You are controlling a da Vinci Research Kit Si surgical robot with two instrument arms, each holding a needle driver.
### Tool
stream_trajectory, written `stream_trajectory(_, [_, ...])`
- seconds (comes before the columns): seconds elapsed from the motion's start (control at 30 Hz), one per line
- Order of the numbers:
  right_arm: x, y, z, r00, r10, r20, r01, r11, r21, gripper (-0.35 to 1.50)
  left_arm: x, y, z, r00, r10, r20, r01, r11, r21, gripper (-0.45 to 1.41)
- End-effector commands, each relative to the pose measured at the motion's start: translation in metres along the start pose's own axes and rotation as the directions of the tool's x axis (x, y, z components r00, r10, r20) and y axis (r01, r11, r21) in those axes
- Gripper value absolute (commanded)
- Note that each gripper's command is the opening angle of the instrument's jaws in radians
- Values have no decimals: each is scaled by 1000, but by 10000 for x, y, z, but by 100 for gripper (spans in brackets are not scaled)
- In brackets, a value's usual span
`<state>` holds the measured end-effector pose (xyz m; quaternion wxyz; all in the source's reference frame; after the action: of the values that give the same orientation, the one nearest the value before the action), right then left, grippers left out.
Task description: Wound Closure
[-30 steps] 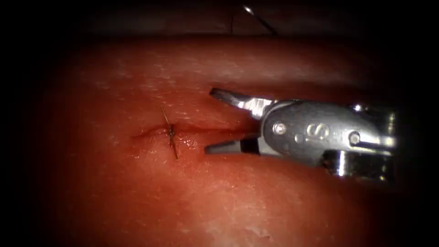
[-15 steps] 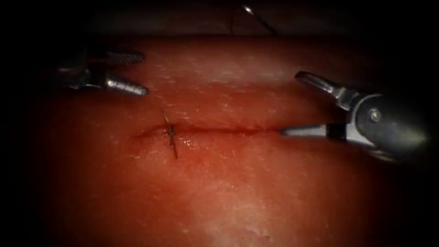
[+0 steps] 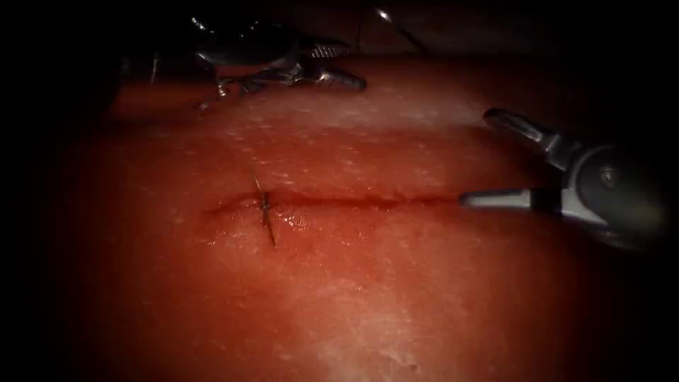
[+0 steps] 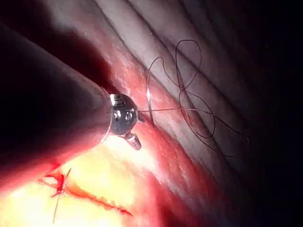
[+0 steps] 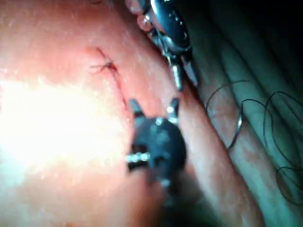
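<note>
The needle (image 3: 402, 28) lies in shadow past the tissue's (image 3: 353, 304) far edge, its curve visible.

Pale ridged drape (image 4: 227, 61) lies beyond, dimly lit, dark around.

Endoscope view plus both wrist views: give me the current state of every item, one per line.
Left arm's tool: jaws open, holding nothing, over the tissue's far edge.
Right arm's tool: jaws wide open, holding nothing, at the cut's right end.
Curved steel needle: lying free beyond the tissue, not in it.
Dark thread: loose loops beside the needle.
Red pork tissue: cut open right of the one knotted stitch.
</note>
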<state>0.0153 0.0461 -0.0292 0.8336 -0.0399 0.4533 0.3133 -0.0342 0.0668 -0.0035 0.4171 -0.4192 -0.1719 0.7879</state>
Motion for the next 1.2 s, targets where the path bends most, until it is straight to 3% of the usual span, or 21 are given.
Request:
stream_trajectory(0.03, [-1,-2,10,1000,-2,-4,2,1000,0,141,1,-14,18,1000,9,-6,-9,1000,16,78])
stream_trajectory(0.3, [-1,-5,12,1000,-2,-6,2,1000,9,141,-12,-37,42,1000,27,-8,-26,998,49,78])
stream_trajectory(0.57, [-1,-10,17,1000,-2,-10,3,1000,18,141,-7,-45,41,1000,20,-8,-20,999,48,78])
stream_trajectory(0.93, [-2,-16,23,1000,-4,-16,4,1000,30,141,-18,-43,14,1000,-3,27,4,1000,-14,77])
stream_trajectory(1.2, [-3,-18,25,1000,-4,-18,5,999,33,141,-10,-48,21,999,-7,38,7,1000,-8,77])
